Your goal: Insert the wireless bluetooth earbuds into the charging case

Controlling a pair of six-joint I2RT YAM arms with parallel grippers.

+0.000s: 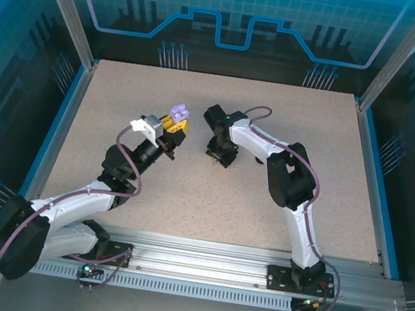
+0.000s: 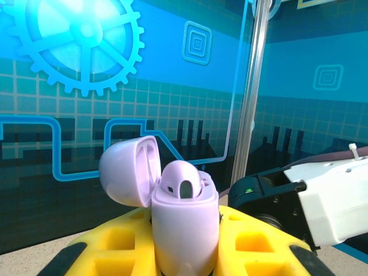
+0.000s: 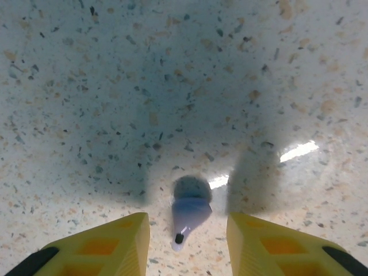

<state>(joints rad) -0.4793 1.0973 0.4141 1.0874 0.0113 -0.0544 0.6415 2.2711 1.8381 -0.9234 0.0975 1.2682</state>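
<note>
Jaws of the left gripper [image 1: 174,125] clamp the lilac charging case [image 2: 185,224], lid open; the right gripper [image 1: 219,158] stands part open astride a lilac earbud [image 3: 188,211] lying on the table [image 3: 86,86], holding nothing.

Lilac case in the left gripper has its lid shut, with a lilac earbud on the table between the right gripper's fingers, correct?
No: the left wrist view shows the lilac case with its lid flipped open. The rest stands.
</note>
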